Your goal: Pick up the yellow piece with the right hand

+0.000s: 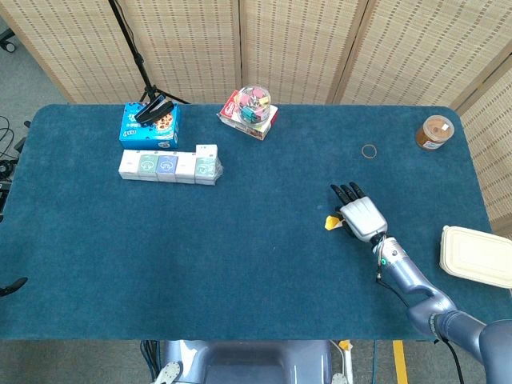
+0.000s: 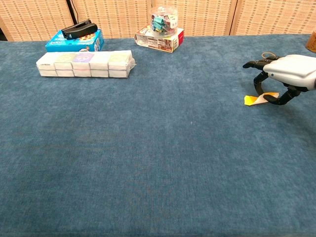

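The yellow piece (image 1: 330, 223) is a small thin, bent sheet on the blue cloth right of centre. In the chest view the yellow piece (image 2: 252, 100) sits tilted: its right end is raised and its left corner is low against the cloth. My right hand (image 1: 362, 216) lies palm down just right of it. There my right hand (image 2: 289, 74) pinches the raised end between the thumb and a finger, with the other fingers spread forward above it. A fingertip of my left hand appears at the left edge of the head view.
A rubber ring (image 1: 369, 150) and a tan jar (image 1: 434, 132) lie beyond the hand. A white lidded container (image 1: 478, 256) sits at the right edge. At left are a blue box (image 1: 150, 124) and a row of white packs (image 1: 170, 165); a clip jar (image 1: 254, 101) is at the back middle.
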Available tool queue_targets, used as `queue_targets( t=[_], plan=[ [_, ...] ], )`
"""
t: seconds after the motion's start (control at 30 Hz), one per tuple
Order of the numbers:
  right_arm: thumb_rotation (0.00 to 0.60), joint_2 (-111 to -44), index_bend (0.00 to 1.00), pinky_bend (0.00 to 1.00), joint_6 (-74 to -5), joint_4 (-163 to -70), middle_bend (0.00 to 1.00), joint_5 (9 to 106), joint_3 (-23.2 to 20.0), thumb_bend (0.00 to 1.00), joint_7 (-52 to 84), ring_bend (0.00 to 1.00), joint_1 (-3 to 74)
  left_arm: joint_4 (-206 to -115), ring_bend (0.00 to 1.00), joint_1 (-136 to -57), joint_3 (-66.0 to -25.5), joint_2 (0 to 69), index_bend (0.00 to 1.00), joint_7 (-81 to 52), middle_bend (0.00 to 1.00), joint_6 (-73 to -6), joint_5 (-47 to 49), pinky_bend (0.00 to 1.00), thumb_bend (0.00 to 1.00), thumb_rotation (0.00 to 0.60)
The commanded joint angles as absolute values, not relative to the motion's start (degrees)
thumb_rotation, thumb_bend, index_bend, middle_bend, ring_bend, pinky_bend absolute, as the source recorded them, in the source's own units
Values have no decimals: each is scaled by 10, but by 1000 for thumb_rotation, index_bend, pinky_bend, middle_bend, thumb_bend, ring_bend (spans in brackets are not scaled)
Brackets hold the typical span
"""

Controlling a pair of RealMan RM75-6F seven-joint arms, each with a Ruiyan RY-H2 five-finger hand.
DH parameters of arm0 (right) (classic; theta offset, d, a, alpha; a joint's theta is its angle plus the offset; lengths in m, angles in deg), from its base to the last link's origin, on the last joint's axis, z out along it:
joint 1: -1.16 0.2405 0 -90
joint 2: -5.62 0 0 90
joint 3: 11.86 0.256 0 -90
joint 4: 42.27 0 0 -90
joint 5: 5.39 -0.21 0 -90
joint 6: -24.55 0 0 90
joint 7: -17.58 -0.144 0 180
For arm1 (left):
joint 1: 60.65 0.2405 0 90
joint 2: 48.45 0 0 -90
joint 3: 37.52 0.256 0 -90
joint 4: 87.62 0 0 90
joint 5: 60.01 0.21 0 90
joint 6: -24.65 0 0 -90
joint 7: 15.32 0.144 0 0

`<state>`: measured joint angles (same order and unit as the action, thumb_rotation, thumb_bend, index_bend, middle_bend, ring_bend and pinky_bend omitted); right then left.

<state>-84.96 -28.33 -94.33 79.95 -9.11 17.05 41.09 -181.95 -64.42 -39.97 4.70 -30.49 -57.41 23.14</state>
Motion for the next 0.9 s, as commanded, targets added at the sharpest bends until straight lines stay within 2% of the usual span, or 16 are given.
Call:
queue_targets(
  t=[0.03, 0.53, 0.77, 0.9],
  plan=[
    [600, -850, 570, 0, -285, -942, 0, 800, -91, 561, 170, 0, 411, -1819, 0, -644, -399, 47, 0, -305, 0, -574, 232, 0, 0, 600],
    [600, -862, 610, 0, -284, -936, 0, 794, -83, 561, 177, 0, 418, -1819, 0, -645, -399, 47, 0, -307, 0, -573, 232, 0, 0, 600],
    [600, -881, 612, 0, -256, -933, 0, 767, -42, 560, 195, 0, 456, -1821, 0, -646, -399, 49, 0, -298, 0, -571, 231, 0, 0, 600],
    [600, -880, 614, 0, -273, -953, 0, 762, -11, 560, 211, 0, 482, -1822, 0, -647, -400, 49, 0, -296, 0, -570, 227, 0, 0, 600]
  ],
)
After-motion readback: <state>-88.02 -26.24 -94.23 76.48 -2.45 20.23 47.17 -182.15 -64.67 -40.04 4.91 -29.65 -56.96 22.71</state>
